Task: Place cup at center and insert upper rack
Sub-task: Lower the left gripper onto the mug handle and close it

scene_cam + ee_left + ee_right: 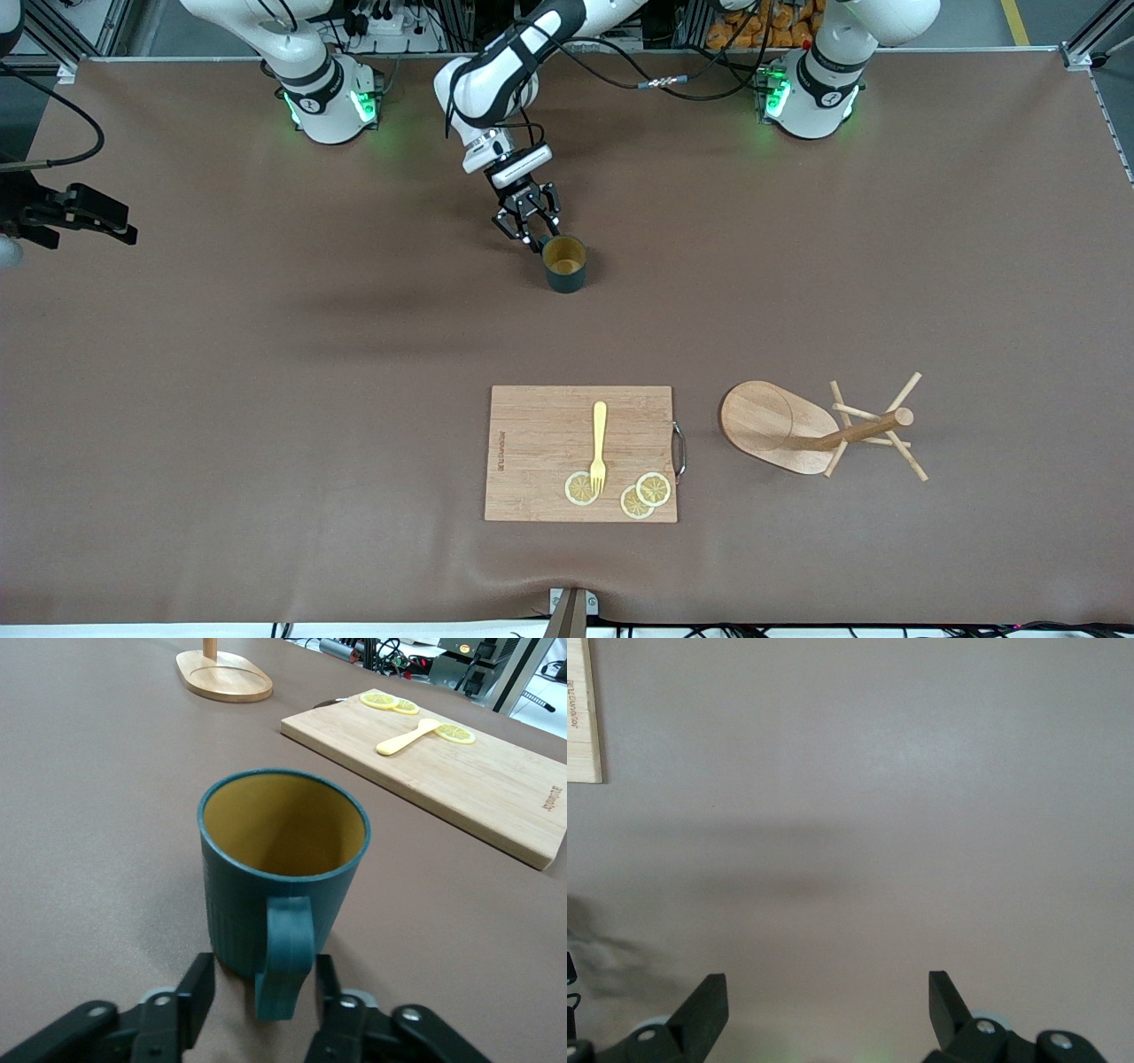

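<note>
The fingers (197, 994) of the left gripper (257, 1005) are set low on the worktop (266, 354), one on each side of the cup's handle. A small gap is seen between each finger and the handle, so the handle is not pinched. The fingers are partly open. The cup (564, 263) is stood upright on the worktop near the middle, with its handle turned toward the left gripper (530, 232). It is dark teal outside and yellow-tan inside, and nothing is seen in it.

The fingers (704, 1010) of the right gripper (828, 1005) are spread wide, and nothing is held between them. Only bare worktop and one corner of the cutting board (583, 713) are seen under them. The right gripper (84, 213) is kept waiting at the right arm's end of the worktop.

Nearer to the front camera than the cup, a wooden cutting board (540, 443) is laid flat. A yellow fork (599, 446) and three lemon slices (654, 488) are laid on it. Beside the board, toward the left arm's end, the upper rack (797, 430) is found. It is made of light wood, with an oval base, a round pole and thin pegs.
</note>
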`<action>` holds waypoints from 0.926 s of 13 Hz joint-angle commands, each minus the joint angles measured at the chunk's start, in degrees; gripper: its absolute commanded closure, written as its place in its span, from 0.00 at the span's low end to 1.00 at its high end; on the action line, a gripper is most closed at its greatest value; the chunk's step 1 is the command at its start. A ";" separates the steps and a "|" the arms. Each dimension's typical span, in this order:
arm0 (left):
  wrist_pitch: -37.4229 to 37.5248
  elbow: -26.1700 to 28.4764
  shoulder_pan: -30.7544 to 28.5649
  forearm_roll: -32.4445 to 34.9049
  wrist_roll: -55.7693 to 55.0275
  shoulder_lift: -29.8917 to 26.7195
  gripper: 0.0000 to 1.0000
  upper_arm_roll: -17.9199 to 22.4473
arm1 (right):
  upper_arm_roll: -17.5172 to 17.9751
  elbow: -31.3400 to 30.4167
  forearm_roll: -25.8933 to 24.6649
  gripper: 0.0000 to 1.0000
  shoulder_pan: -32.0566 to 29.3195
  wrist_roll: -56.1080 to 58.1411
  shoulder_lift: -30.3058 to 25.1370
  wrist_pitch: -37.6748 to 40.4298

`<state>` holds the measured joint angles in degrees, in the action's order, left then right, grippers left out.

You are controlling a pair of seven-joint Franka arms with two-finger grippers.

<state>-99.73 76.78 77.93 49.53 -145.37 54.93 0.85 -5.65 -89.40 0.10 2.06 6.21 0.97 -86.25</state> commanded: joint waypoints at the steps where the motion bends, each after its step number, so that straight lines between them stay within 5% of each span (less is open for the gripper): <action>1: 0.76 -1.63 0.29 0.92 -0.97 1.15 0.49 0.38 | 0.37 -0.69 0.77 0.00 -0.92 0.11 -1.24 0.65; 6: 0.33 -1.63 -0.32 0.83 -0.88 1.15 0.54 0.38 | 0.37 -0.34 0.78 0.00 -1.01 -0.24 -1.24 1.08; 12: -0.29 -1.72 -0.68 0.66 -0.88 1.15 0.72 0.38 | 0.11 -0.07 0.78 0.00 -1.01 -0.33 -0.89 1.53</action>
<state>-99.93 76.59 77.31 49.53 -145.41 55.02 1.04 -6.05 -89.39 0.10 2.05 6.17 0.94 -85.33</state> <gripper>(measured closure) 0.661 0.000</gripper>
